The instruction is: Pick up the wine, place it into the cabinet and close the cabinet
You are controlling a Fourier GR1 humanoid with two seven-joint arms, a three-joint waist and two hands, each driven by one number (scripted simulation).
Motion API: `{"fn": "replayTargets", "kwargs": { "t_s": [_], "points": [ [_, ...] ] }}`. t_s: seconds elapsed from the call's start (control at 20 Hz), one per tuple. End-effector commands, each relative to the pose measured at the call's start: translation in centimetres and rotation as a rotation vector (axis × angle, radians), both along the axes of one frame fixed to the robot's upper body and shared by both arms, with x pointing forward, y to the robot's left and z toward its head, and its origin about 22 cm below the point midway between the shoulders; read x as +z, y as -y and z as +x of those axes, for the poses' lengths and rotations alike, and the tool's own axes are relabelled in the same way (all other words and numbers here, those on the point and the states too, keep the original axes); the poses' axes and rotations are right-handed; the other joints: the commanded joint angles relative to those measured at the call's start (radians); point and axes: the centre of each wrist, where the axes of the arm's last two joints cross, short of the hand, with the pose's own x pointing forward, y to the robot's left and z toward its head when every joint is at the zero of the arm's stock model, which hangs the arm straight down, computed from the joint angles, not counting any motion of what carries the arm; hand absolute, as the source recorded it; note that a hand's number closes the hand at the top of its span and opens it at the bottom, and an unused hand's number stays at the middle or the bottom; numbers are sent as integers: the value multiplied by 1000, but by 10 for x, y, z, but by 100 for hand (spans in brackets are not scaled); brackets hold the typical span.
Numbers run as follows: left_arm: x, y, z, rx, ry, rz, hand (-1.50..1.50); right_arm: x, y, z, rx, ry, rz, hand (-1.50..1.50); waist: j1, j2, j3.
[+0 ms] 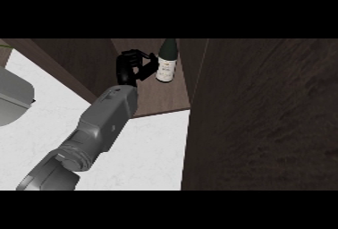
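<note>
The cabinet (pixel 158 96) filled the upper and right parts of the head view, and everything else is placed against it here. Its dark wood door (pixel 264 120) stood open, swung out toward the viewer, and covered the whole right side of the view from top to bottom. To the left of that door the cabinet's interior lay open, with a brown shelf floor and a slanting side wall at its left.

Below and to the left of the cabinet spread the white counter (pixel 152 152), pale and lightly speckled. At the far left edge, away from the cabinet, sat part of a grey rounded object (pixel 13 100); what it was could not be told.

One grey forearm (pixel 99 129) rose from the lower left across the counter and reached into the cabinet opening. By its position alone, which arm it was could not be told for certain. Its black hand (pixel 132 67) was inside the cabinet, fingers closed around the wine bottle, holding it.

The wine (pixel 166 62) stood upright on the cabinet's shelf floor, a dark bottle with a pale label, held at the right of the hand. The fingertips lay against the bottle's label, with no gap showing between them.
</note>
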Motion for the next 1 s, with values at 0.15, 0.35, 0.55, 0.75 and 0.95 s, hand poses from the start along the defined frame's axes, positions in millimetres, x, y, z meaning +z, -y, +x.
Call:
{"fn": "replayTargets", "kwargs": {
  "t_s": [0.15, 0.35, 0.55, 0.75, 0.95],
  "points": [
    [4, -23, 5, 83, 15, 187, 150, 3, 1, -6, 19, 21, 8, -150, -11, 6, -1],
    [-4, -46, 2, 139, -18, 262, 150, 2, 2, -5, 4, 21, 17, -150, -8, 9, -2],
    [-5, -44, 1, 170, -42, 280, 150, 3, 1, -7, 27, 39, -16, -150, -21, 14, -2],
    [-15, -57, -4, 94, -69, 322, -150, 4, -1, -6, 39, 42, -12, -150, -15, 16, -4],
    [-13, -56, -3, 106, -82, 291, -150, 4, 0, -4, 24, 47, 8, -150, -11, 17, -3]
  ]
}}
